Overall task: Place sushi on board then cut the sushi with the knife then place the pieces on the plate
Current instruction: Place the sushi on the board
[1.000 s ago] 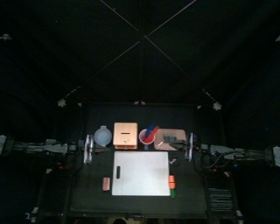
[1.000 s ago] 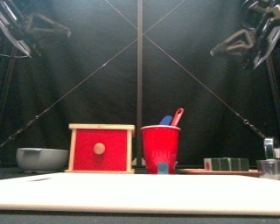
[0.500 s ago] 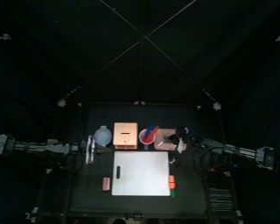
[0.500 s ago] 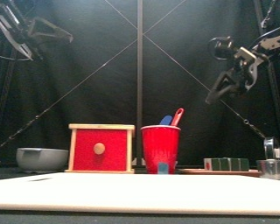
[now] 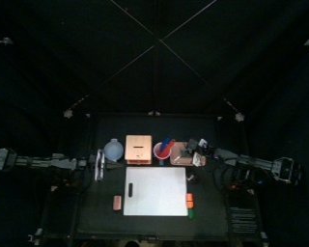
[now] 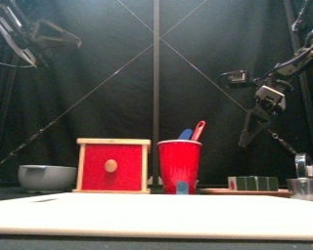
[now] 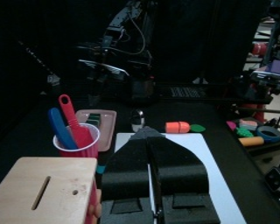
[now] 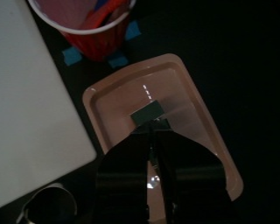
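Nothing done yet, we judge. Sushi (image 6: 257, 183) sits on the pink plate (image 8: 184, 105) near the surface's back edge; white board (image 5: 157, 190) bare; knives (image 6: 192, 130) in the red cup (image 6: 179, 164). Right tool (image 8: 153, 127) hangs over the sushi, jaws together. Left tool (image 7: 150, 140) rests by the left edge, jaws together.

From the right wrist, the right pincer (image 8: 152, 129) hides part of the sushi roll (image 8: 146, 112) on the pink tray (image 8: 119, 92); the red cup (image 8: 94, 35) and the metal cutter (image 8: 46, 208) are cut off by that picture's edges. In the front view the cutter runs off the right edge. The left wrist view cuts the wooden box (image 7: 38, 188) short. From above, the toys (image 5: 189, 200) beside the white board (image 5: 157, 191) are too small to name.
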Tool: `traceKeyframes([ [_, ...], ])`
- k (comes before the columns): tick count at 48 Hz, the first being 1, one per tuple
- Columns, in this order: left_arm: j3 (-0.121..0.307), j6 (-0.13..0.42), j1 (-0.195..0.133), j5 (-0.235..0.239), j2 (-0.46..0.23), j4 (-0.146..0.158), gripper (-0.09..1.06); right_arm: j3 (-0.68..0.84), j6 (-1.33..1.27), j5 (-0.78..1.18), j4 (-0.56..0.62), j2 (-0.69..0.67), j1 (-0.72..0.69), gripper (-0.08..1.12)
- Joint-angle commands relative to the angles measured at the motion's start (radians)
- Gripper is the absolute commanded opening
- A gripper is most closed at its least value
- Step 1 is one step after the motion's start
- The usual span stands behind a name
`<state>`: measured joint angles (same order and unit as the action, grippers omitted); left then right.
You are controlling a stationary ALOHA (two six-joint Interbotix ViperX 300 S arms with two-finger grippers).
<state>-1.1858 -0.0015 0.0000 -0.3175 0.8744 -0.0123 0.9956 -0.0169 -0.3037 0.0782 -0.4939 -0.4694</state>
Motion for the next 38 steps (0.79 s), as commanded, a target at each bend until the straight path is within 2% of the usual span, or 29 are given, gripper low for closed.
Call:
traceKeyframes([
  [1, 0.025, -0.002, -0.002, -0.008, -0.003, -0.005, -0.03, -0.037, 0.003, -0.005, 0.017, 0.023, -0.005, 0.59],
  [10, 0.023, -0.002, 0.0, -0.008, -0.003, -0.012, -0.03, -0.054, 0.009, -0.017, 0.054, 0.072, 0.002, 0.88],
  [15, 0.023, -0.002, -0.002, -0.009, -0.003, -0.015, -0.03, -0.067, 0.011, -0.057, 0.081, 0.094, 0.003, 0.97],
  [26, 0.023, -0.002, 0.0, -0.009, -0.003, -0.015, -0.03, -0.094, 0.037, -0.106, 0.115, 0.153, -0.006, 0.97],
  [38, 0.023, -0.002, -0.002, -0.009, -0.003, -0.015, -0.03, -0.115, 0.178, -0.114, 0.028, 0.218, -0.048, 0.97],
])
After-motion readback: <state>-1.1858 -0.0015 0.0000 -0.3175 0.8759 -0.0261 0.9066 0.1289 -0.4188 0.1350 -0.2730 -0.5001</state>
